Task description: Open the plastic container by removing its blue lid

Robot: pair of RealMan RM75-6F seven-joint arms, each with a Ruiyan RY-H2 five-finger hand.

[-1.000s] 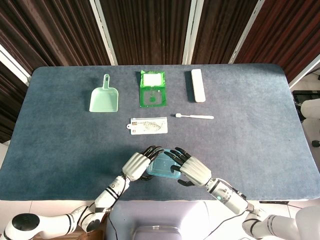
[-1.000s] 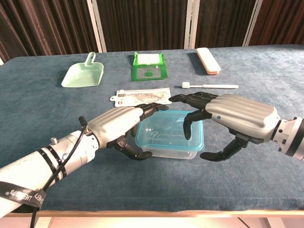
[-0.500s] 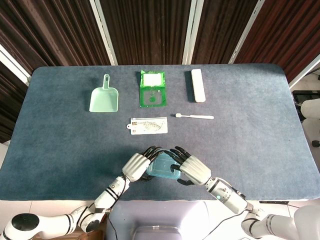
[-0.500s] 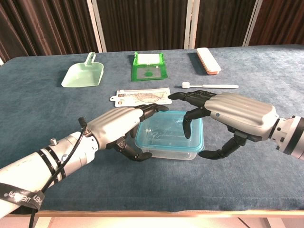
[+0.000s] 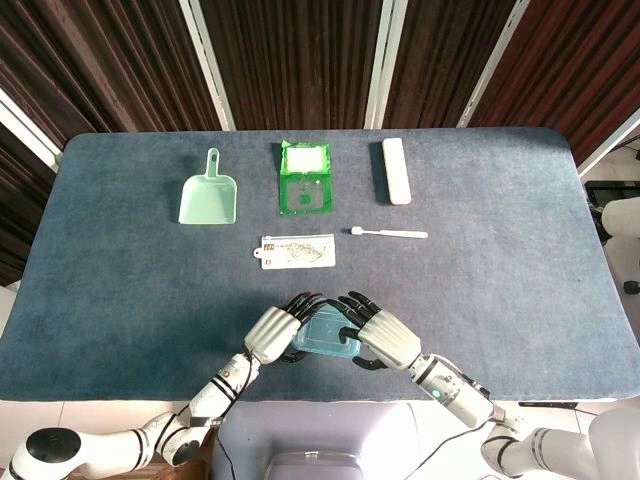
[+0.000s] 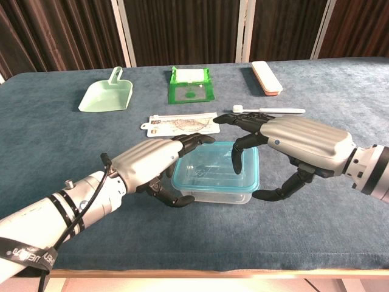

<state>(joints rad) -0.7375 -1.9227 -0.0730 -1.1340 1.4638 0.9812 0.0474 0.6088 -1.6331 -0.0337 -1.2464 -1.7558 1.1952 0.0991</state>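
Observation:
The clear plastic container (image 6: 214, 193) with its blue lid (image 6: 209, 165) stands near the table's front edge, seen also in the head view as the container (image 5: 325, 336). My left hand (image 6: 152, 161) grips its left end, fingers over the far left corner and thumb against the near left wall. In the head view the left hand (image 5: 272, 332) covers that end. My right hand (image 6: 298, 143) arches over the lid's right half with fingers spread. One fingertip (image 6: 234, 170) touches the lid, and the thumb curls beside the near right corner. From above, the right hand (image 5: 385, 338) hides the right end.
Beyond the container lie a flat printed packet (image 6: 181, 123) and a white toothbrush (image 6: 270, 110). Further back are a pale green dustpan (image 6: 106, 94), a green pouch (image 6: 191, 85) and a white case (image 6: 266, 78). The table's front edge (image 6: 194, 271) is close behind my hands.
My right hand has risen a little and shifted left, its thumb drawing in toward the container's near right corner. The left hand and container have barely moved.

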